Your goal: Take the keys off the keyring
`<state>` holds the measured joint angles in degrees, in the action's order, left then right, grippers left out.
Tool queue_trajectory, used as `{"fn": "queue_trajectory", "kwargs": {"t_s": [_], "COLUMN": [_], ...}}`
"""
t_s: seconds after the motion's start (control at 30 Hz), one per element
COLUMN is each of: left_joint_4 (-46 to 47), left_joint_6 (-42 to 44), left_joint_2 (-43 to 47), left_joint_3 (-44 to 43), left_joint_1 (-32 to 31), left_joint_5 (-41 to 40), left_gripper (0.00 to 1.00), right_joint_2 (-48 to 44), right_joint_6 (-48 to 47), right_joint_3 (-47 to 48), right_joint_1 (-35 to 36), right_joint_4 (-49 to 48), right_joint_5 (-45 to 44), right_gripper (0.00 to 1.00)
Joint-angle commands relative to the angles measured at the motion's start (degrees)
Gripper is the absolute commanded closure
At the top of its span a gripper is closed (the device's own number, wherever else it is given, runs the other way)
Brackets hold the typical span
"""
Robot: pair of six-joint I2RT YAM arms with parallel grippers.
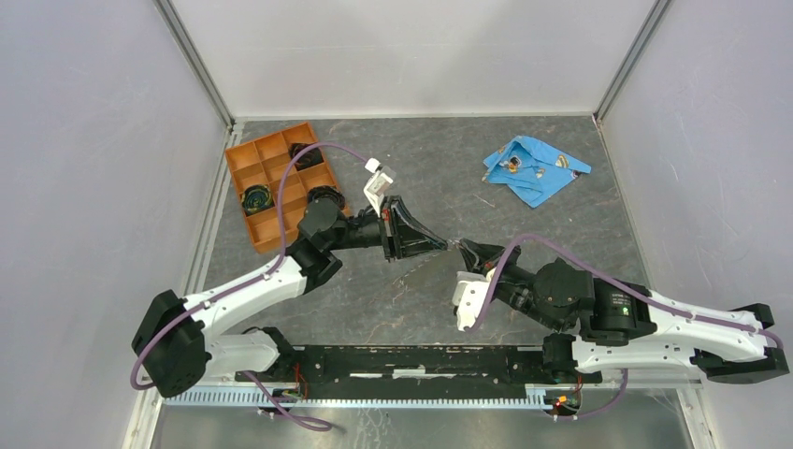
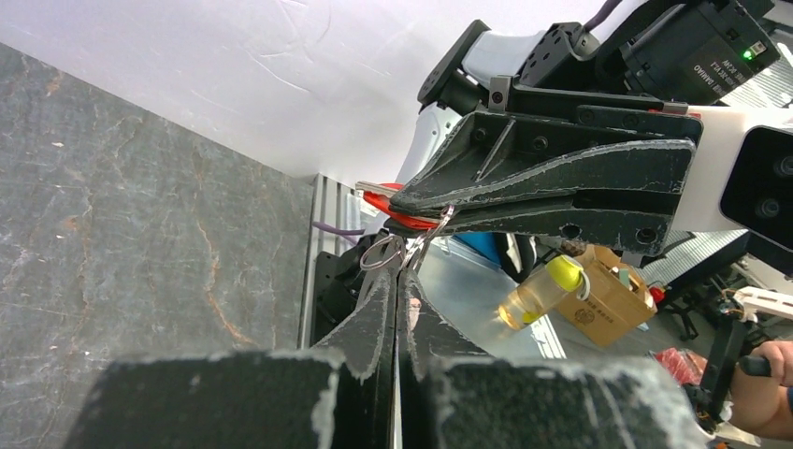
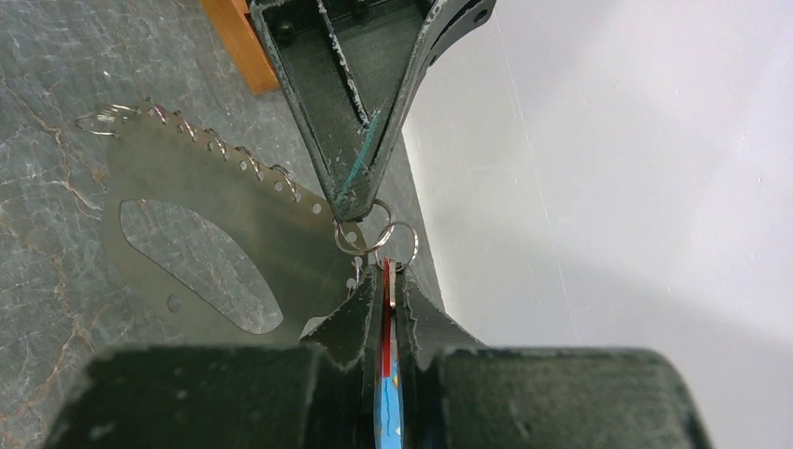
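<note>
My two grippers meet tip to tip above the middle of the table. My left gripper [image 1: 441, 245] [image 2: 402, 269] is shut on the keyring [image 2: 378, 253], a thin silvery wire loop at its fingertips. My right gripper [image 1: 461, 247] [image 3: 385, 271] is shut on the red-headed key [image 3: 384, 299], which shows as a red sliver between its fingers. In the left wrist view the key's red head [image 2: 379, 199] sticks out of the right gripper's tips. In the right wrist view two linked wire loops [image 3: 361, 236] hang between the left gripper's tips [image 3: 353, 201] and the key.
An orange compartment tray [image 1: 271, 192] with black coiled rings stands at the back left. A blue cloth [image 1: 533, 168] with printed coloured pictures lies at the back right. A flat grey plate with an oval cut-out [image 3: 187, 243] hangs in the air below the grippers.
</note>
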<state>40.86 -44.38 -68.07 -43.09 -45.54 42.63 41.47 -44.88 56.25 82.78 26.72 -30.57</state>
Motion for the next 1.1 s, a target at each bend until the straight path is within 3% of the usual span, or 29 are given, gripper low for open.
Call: {"fn": "queue_trajectory", "kwargs": {"t_s": [0.0, 0.17, 0.3, 0.47, 0.73, 1.07], "left_joint_4": [4.1, 0.4, -1.6, 3.2, 9.7, 16.4], "left_joint_6": [-4.0, -1.9, 2.6, 9.4, 19.6, 25.1], "left_joint_2": [-0.7, -1.4, -0.8, 2.5, 5.4, 4.6], "left_joint_3": [-0.7, -1.8, -1.4, 1.6, 3.9, 3.3], "left_joint_1": [0.4, 0.5, 0.4, 0.1, -0.5, -1.2], "left_joint_5": [0.6, 0.3, -0.7, -1.7, 0.4, 3.6], "left_gripper": [0.98, 0.97, 0.83, 0.68, 0.65, 0.63], "right_joint_2": [0.0, 1.5, 1.4, 0.6, -1.6, -4.8], "right_joint_6": [-0.3, -0.5, -0.8, -1.0, -0.9, 0.6], "right_joint_3": [1.0, 1.9, 1.8, 1.6, 1.8, 3.1], "right_joint_1": [0.5, 0.9, 1.2, 1.4, 1.6, 1.7], "right_joint_4": [-1.5, -1.7, -3.1, -4.8, -6.0, -5.6], "right_joint_5": [-1.4, -1.6, -1.2, 0.6, 5.4, 14.5], "right_gripper": [0.99, 0.99, 0.99, 0.99, 0.99, 0.99]}}
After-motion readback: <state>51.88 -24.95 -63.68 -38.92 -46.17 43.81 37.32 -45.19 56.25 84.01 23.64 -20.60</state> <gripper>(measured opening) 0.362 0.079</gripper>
